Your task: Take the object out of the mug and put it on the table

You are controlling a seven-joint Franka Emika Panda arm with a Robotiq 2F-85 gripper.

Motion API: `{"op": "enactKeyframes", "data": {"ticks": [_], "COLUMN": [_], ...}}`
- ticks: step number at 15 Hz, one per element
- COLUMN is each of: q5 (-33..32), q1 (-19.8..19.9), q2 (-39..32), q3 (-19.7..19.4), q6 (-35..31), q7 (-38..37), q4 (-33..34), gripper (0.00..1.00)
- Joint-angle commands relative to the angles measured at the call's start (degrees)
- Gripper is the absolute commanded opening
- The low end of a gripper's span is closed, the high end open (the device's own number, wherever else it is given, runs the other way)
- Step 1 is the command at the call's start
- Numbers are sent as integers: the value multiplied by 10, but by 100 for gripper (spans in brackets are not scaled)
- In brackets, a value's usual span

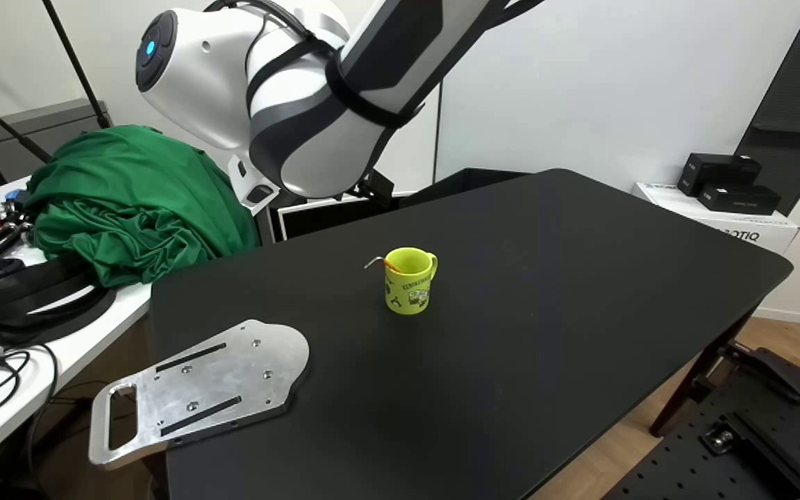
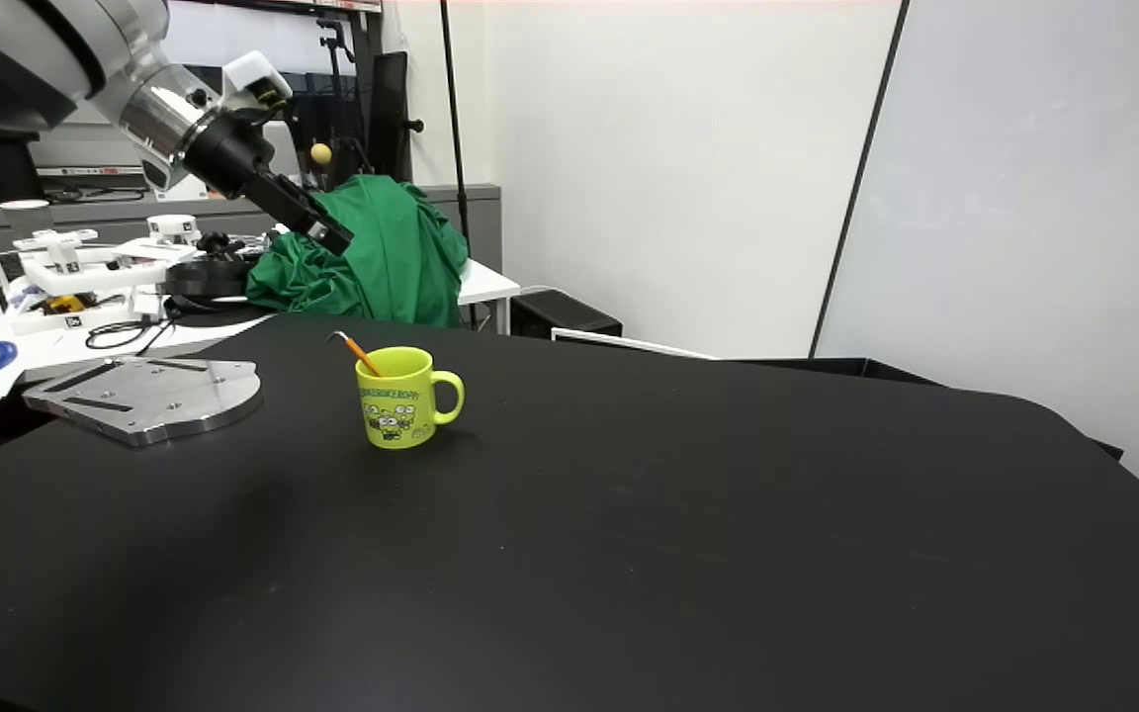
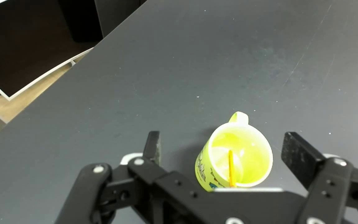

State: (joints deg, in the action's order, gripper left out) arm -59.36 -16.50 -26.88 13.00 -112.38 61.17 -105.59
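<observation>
— Setting?
— Plain white wall point(image 2: 678, 178); before it, a broad matte black tabletop point(image 1: 580, 312) with rounded corners.
— Lying on it?
— Flat slotted silver metal plate point(image 1: 226, 375), one end past the edge in an exterior view.
— Above?
— Black two-fingered gripper point(image 3: 225, 152), raised over tabletop height, fingers wide apart.
— Containers?
— One small lime-green cylindrical mug point(image 2: 399, 410) with cartoon print, upright on the tabletop, well apart from the gripper.
— Contents?
— Thin orange stick point(image 2: 360, 354) with a bent grey tip, tilted inside, leaning on the rim opposite the handle, bent end sticking out.
</observation>
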Motion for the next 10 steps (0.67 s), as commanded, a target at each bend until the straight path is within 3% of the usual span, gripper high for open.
{"op": "enactKeyframes", "data": {"ticks": [1,10], "q5": [-1,11], "q1": [2,3], "q2": [-1,-38], "q3": [4,6], "q6": [3,-2], "q7": [0,-4], "q4": [2,8], "gripper": [100,100]}}
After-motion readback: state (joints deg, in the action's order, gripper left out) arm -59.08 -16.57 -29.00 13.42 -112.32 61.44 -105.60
